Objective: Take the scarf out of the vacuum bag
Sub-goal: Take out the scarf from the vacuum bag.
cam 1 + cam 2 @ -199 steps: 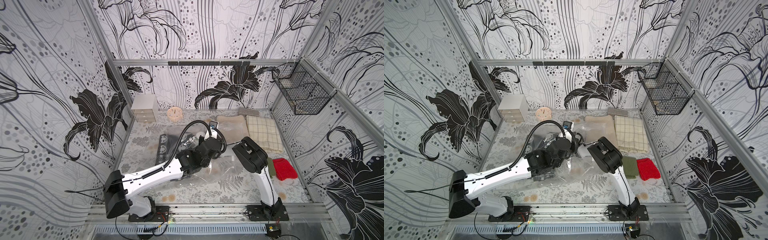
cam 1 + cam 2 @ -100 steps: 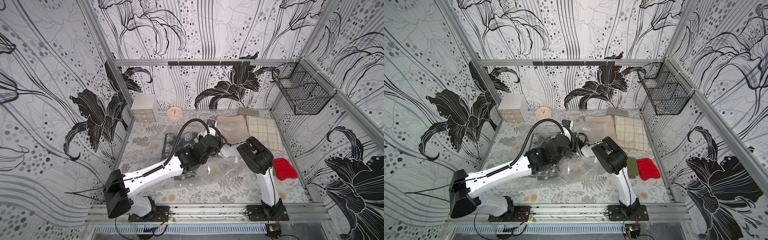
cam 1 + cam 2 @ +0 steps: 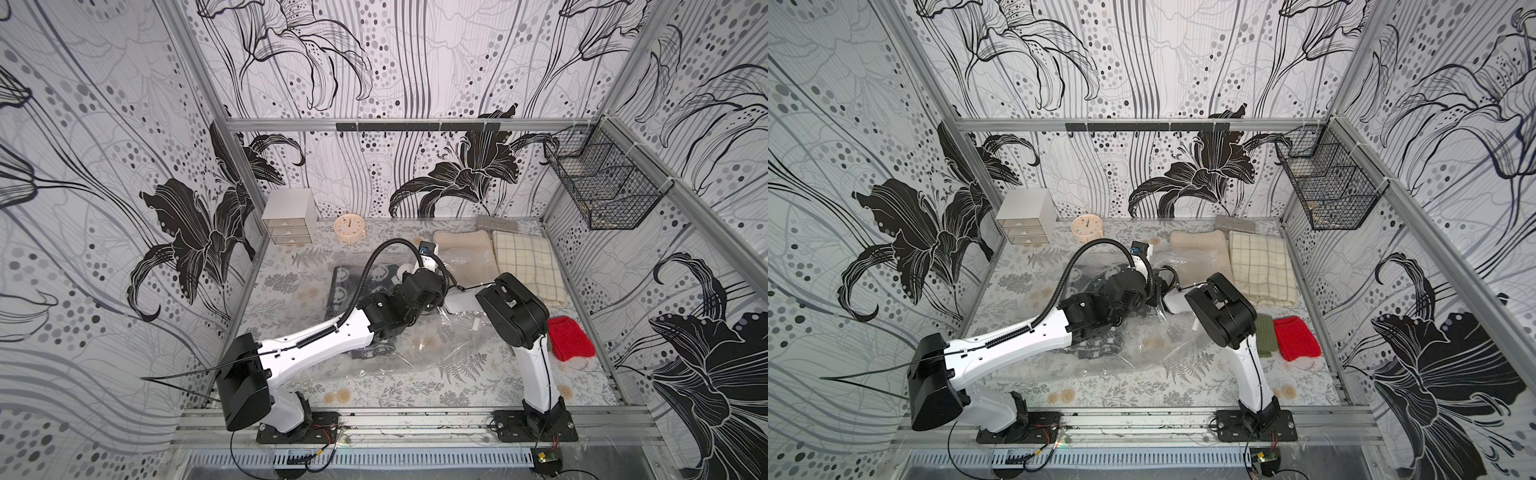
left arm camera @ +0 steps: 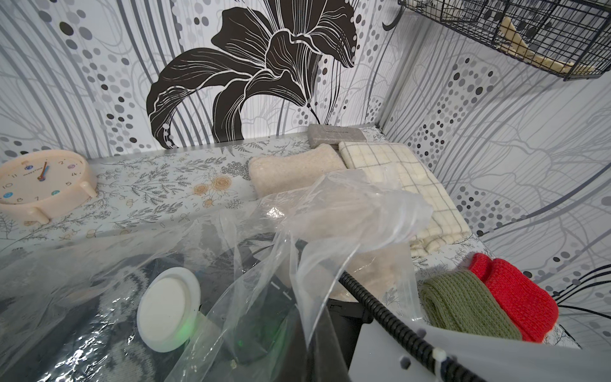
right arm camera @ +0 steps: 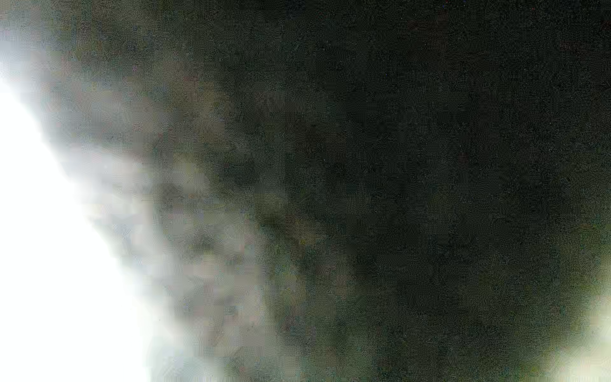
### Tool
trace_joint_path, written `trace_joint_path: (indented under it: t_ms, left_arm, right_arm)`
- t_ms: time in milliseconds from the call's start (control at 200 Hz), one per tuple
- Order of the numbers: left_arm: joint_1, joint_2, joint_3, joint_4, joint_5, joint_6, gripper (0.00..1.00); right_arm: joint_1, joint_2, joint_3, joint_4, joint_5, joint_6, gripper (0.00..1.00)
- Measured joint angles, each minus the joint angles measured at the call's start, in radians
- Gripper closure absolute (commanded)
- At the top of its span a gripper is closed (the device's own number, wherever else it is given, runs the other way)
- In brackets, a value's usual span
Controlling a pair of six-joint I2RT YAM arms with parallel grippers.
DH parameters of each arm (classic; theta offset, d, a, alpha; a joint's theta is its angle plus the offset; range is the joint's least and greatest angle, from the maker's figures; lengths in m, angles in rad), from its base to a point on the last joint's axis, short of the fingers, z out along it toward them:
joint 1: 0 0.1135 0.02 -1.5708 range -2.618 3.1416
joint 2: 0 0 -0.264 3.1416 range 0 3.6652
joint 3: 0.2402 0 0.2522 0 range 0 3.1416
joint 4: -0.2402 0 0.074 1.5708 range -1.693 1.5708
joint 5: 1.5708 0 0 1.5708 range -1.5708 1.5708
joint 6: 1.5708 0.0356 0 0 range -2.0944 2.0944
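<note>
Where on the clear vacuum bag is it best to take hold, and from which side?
Likely the loose flap of the vacuum bag standing crumpled near the beige cloth. It rises free, so jaws can close across the thin film, coming level from the robot's side. Not the valve disc: flat and wide.

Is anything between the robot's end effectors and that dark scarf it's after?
Yes. The clear film of the vacuum bag covers the dark patterned scarf, with the white valve disc on top. The right end effector is hidden under the left arm, so whether it is inside the bag cannot be told.
</note>
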Motion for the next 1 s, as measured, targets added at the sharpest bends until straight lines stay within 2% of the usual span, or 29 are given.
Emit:
trace_joint_path:
  t_ms: [300,601,1001]
  left_arm:
    - [0.032,-0.057,-0.051,-0.018,0.016,-0.033,1.00]
    - [0.052,-0.129,-0.110,-0.046,0.010,-0.045,1.00]
    - [0.069,-0.138,-0.149,-0.046,0.002,-0.054,1.00]
  right_arm:
    - [0.016,0.047,0.146,-0.135,0.060,0.001,1.00]
    - [0.078,0.130,0.279,-0.152,0.080,0.024,1.00]
    - [0.089,0.138,0.303,-0.190,0.076,-0.023,1.00]
